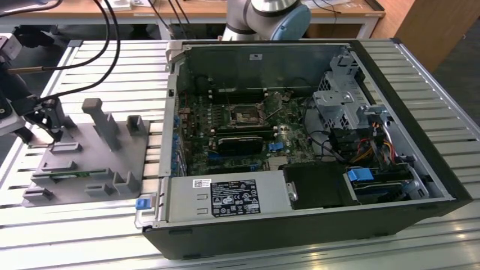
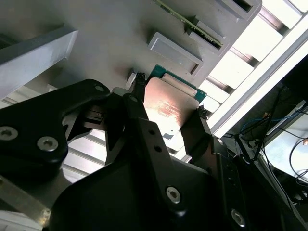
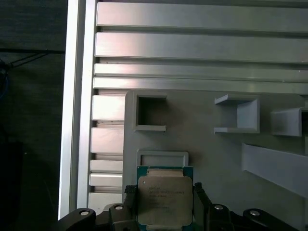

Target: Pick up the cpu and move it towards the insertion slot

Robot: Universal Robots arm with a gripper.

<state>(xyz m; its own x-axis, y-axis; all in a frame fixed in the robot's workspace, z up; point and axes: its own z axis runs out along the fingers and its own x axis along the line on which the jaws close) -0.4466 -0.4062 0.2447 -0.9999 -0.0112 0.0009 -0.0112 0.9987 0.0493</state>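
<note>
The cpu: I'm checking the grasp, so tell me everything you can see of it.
The cpu is a small flat square chip with a silvery metal face bearing faint print, set on a green board rim. In both wrist views its face is turned to the camera. It sits between the fingers of the black gripper, which close on two opposite edges. Behind it lies the grey plastic fixture plate. It is lifted clear of that plate.
</note>
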